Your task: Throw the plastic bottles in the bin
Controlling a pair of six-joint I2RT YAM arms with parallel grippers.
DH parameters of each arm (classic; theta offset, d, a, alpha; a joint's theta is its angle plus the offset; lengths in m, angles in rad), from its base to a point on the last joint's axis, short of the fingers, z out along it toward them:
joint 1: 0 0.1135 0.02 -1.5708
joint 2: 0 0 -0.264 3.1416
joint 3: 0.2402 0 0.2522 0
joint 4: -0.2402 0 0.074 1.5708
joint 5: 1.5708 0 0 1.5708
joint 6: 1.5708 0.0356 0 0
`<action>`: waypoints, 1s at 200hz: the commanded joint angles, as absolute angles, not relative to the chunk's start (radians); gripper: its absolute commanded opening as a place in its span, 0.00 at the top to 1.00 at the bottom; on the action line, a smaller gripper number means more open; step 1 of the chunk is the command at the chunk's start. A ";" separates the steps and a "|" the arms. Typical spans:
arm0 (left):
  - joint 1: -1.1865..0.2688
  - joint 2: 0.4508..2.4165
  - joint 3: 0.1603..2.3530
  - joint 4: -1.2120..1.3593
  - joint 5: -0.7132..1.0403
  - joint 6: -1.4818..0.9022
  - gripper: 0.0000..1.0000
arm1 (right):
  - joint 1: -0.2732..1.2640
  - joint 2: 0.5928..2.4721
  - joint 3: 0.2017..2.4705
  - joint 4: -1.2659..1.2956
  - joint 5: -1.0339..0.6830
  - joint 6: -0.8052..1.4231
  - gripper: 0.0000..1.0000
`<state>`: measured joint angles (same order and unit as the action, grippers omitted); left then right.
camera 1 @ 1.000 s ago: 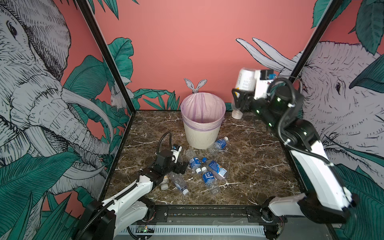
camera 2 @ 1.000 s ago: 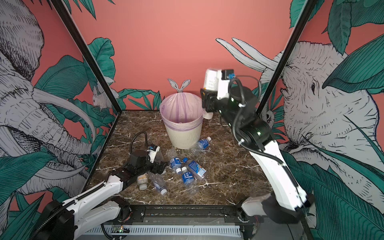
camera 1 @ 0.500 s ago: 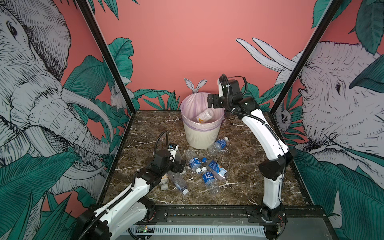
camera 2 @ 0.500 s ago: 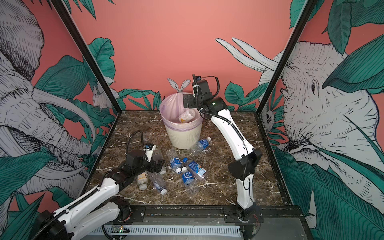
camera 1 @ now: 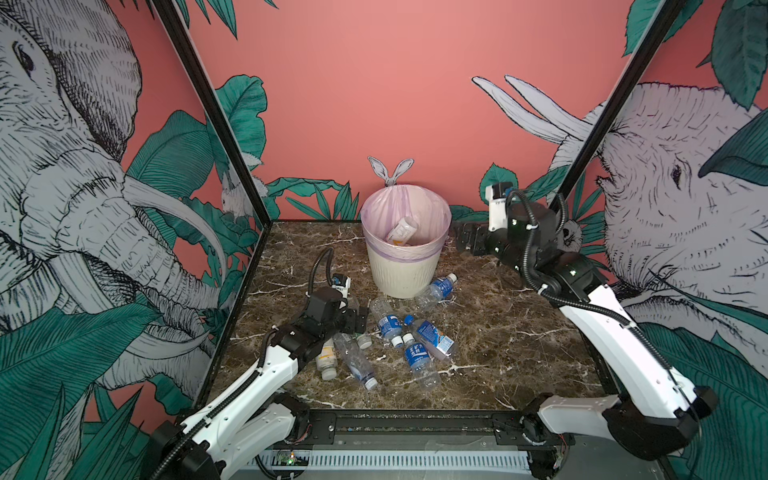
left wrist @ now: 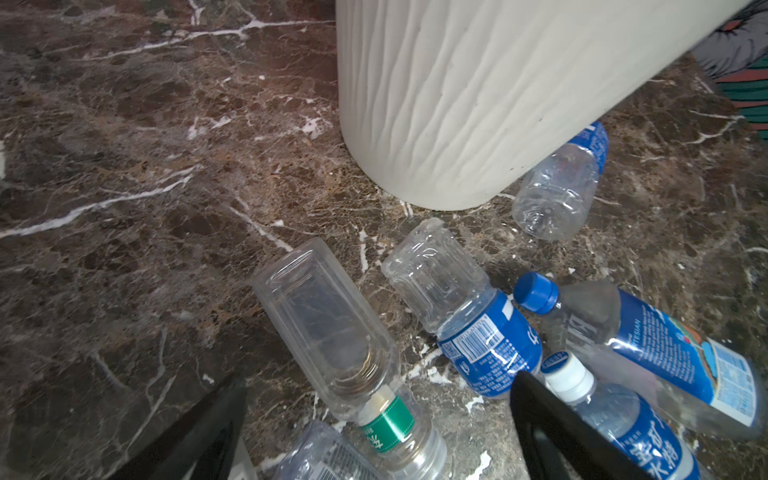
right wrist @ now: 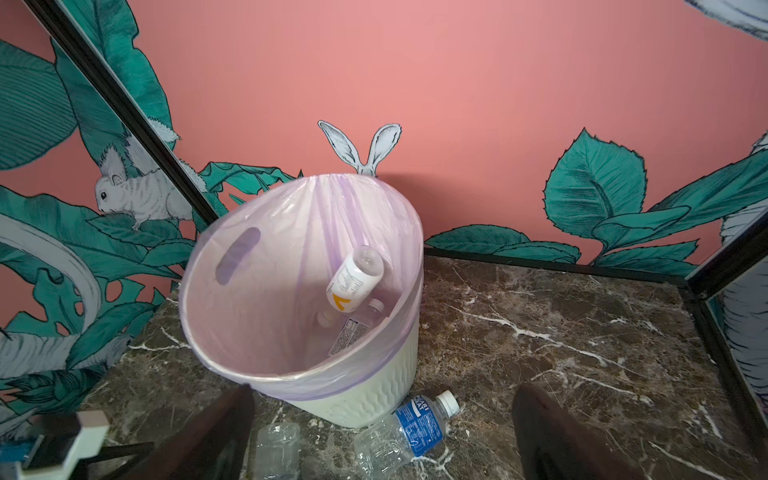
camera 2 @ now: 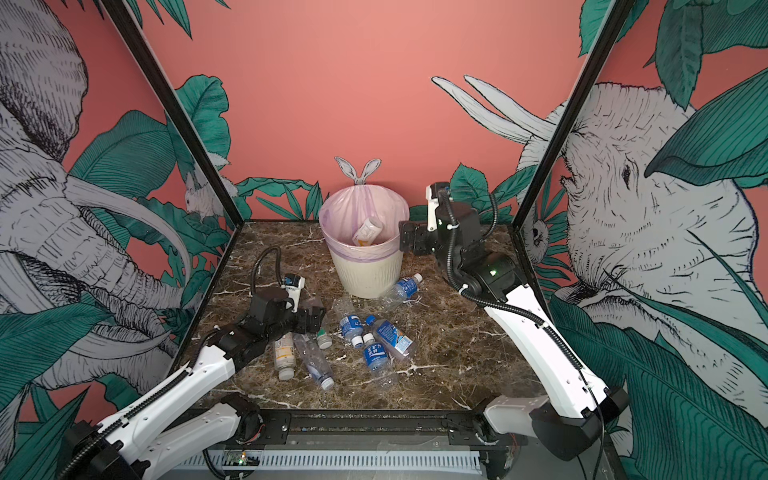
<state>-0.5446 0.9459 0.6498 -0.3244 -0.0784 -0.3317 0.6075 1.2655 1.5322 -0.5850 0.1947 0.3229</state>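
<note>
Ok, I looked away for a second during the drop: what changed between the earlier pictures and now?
The right claw swung its white-and-yellow bottle from high on the right over the bin, let it go, and drew back to the right, open. The bottle now lies inside. The left claw stayed low and open over the loose bottles, which did not visibly move.

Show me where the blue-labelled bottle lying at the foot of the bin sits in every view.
Top view: blue-labelled bottle lies right of the bin base.
Top view: same spot.
Left wrist: beside the ribbed bin wall, clear bottom facing the camera.
Right wrist: at the bin's base, white cap showing.
Shared landmark: the bin.
</note>
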 commanded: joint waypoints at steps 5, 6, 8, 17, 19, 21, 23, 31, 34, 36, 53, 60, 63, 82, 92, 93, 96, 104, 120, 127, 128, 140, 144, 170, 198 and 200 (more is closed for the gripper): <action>-0.550 0.996 0.730 -0.445 -0.137 -0.411 0.01 | 0.604 1.197 1.393 -0.577 0.199 0.333 0.01; -0.550 0.998 0.732 -0.447 -0.136 -0.412 0.01 | 0.604 1.194 1.388 -0.577 0.198 0.334 0.01; -0.550 1.003 0.735 -0.449 -0.134 -0.415 0.00 | 0.604 1.187 1.377 -0.576 0.196 0.334 0.01; -0.550 1.018 0.744 -0.453 -0.128 -0.430 0.00 | 0.604 1.161 1.324 -0.570 0.185 0.337 0.01; -0.551 1.022 0.746 -0.455 -0.128 -0.433 0.00 | 0.604 1.151 1.320 -0.570 0.182 0.339 0.01; -0.551 1.025 0.749 -0.456 -0.128 -0.437 0.00 | 0.604 1.144 1.302 -0.568 0.180 0.339 0.01; -0.551 1.028 0.750 -0.458 -0.131 -0.442 0.00 | 0.604 1.139 1.283 -0.567 0.178 0.340 0.01; -0.551 1.040 0.758 -0.472 -0.147 -0.466 0.00 | 0.605 1.121 1.242 -0.567 0.173 0.343 0.01; -0.550 1.042 0.760 -0.474 -0.150 -0.471 0.00 | 0.604 1.115 1.231 -0.569 0.173 0.344 0.01; -0.549 1.045 0.761 -0.474 -0.153 -0.475 0.00 | 0.605 1.111 1.221 -0.569 0.173 0.344 0.01; -0.551 1.061 0.771 -0.484 -0.167 -0.499 0.00 | 0.604 1.083 1.157 -0.573 0.158 0.339 0.01; -0.551 1.067 0.774 -0.487 -0.174 -0.511 0.00 | 0.605 1.071 1.132 -0.573 0.152 0.339 0.01; -0.550 1.071 0.775 -0.488 -0.176 -0.514 0.00 | 0.605 1.066 1.121 -0.572 0.149 0.339 0.01; -0.551 1.089 0.784 -0.504 -0.186 -0.542 0.01 | 0.604 1.042 1.057 -0.568 0.137 0.341 0.01; -0.551 1.102 0.789 -0.508 -0.186 -0.552 0.00 | 0.604 1.030 1.021 -0.562 0.128 0.340 0.01; -0.551 1.103 0.790 -0.509 -0.187 -0.553 0.00 | 0.604 1.028 1.018 -0.562 0.127 0.339 0.01; -0.551 1.106 0.790 -0.509 -0.186 -0.555 0.00 | 0.604 1.025 1.008 -0.561 0.123 0.339 0.01; -0.551 1.115 0.793 -0.512 -0.188 -0.562 0.01 | 0.604 1.017 0.983 -0.555 0.106 0.337 0.01; -0.551 1.137 0.798 -0.518 -0.189 -0.571 0.01 | 0.606 1.008 0.944 -0.543 0.052 0.334 0.01; -0.550 1.148 0.798 -0.518 -0.187 -0.576 0.01 | 0.606 1.009 0.933 -0.544 0.040 0.337 0.01; -0.551 1.149 0.798 -0.518 -0.187 -0.576 0.01 | 0.607 1.009 0.931 -0.545 0.037 0.336 0.01; -0.551 1.170 0.802 -0.519 -0.180 -0.584 0.01 | 0.609 1.012 0.919 -0.552 0.022 0.335 0.01; -0.551 1.176 0.801 -0.519 -0.177 -0.586 0.01 | 0.609 1.012 0.913 -0.554 0.019 0.334 0.02; -0.550 1.205 0.800 -0.504 -0.178 -0.604 0.03 | 0.612 1.009 0.888 -0.565 0.002 0.325 0.02; -0.550 1.250 0.809 -0.488 -0.193 -0.612 0.05 | 0.616 1.007 0.867 -0.573 -0.002 0.321 0.03; -0.550 1.254 0.810 -0.487 -0.194 -0.613 0.05 | 0.615 1.006 0.866 -0.574 -0.001 0.321 0.03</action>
<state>-0.5449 1.2293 0.7731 -0.4808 -0.1703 -0.5785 0.6086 1.0237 0.8787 -0.5842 0.0162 0.3290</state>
